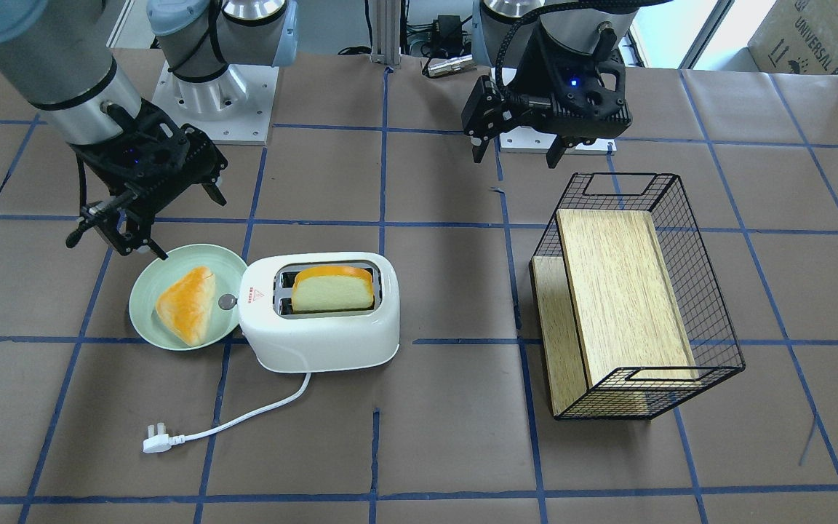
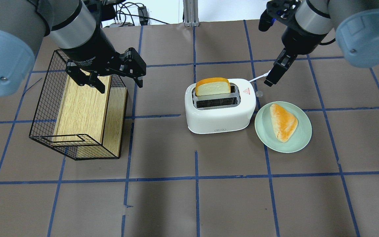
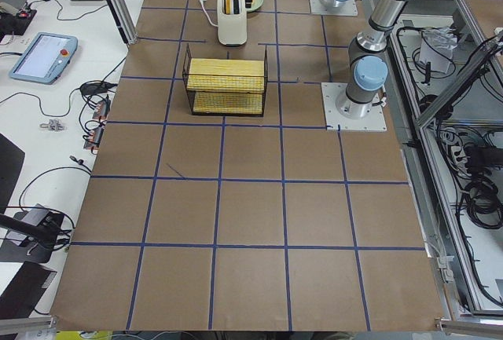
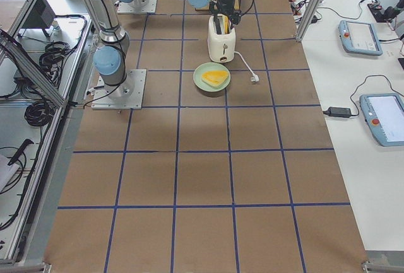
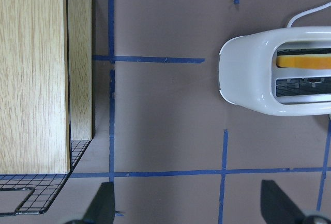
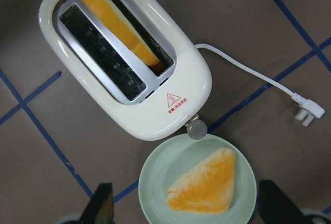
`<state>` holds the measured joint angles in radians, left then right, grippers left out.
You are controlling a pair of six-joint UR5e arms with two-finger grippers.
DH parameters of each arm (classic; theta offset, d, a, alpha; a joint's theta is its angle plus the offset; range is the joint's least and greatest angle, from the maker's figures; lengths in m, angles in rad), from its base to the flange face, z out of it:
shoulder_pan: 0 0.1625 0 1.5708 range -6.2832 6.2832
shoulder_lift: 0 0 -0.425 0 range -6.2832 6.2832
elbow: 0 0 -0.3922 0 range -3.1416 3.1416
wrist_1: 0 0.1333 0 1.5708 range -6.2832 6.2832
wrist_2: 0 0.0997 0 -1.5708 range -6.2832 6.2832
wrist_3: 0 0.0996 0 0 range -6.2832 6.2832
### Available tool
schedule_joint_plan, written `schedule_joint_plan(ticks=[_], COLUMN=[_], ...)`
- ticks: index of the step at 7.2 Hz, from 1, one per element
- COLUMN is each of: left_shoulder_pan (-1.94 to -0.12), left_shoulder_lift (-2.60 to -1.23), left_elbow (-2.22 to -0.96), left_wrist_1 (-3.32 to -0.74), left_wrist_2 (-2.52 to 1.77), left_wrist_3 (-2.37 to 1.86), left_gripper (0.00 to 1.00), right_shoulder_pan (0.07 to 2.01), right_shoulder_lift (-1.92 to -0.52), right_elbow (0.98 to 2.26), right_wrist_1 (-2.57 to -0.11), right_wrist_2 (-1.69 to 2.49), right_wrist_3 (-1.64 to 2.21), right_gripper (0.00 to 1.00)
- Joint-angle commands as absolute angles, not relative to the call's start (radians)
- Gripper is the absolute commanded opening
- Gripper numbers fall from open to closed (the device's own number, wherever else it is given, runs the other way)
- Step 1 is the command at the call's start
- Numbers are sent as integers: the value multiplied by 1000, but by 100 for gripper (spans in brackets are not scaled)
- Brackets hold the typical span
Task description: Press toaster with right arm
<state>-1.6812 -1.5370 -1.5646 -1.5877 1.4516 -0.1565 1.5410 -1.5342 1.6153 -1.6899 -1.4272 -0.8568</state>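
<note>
The white toaster stands mid-table with a slice of bread upright in its far slot. Its small grey lever sticks out of the end with the red triangle sticker. It also shows in the right wrist view. My right gripper hovers open above the table just beyond that lever end, apart from the toaster. Its fingers stand wide apart and hold nothing. My left gripper is open and empty over the basket's edge.
A pale green plate with a wedge of bread lies right next to the lever. The white cord and plug trail off the toaster. A black wire basket holding wooden boards lies on the robot's left.
</note>
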Motion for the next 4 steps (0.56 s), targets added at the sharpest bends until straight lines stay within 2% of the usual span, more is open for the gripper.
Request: schedule_joint_plan(ticks=[1,4], left_shoulder_pan=[-1681,-1680], left_shoulder_lift=[-1537,-1537], left_elbow=[-1565,-1565], left_wrist_1=[-1588,-1588], left_wrist_2=[1453,1451], left_wrist_3=[-156,-156], left_gripper=[100,100], right_shoulder_pan=[1545,1545], right_shoulder_lift=[-1581,-1586], right_elbow=[1618,1620], right_wrist_1=[-1637,-1620], right_wrist_2=[-1440,-1488], right_wrist_3=[-523,-382], right_gripper=[100,100])
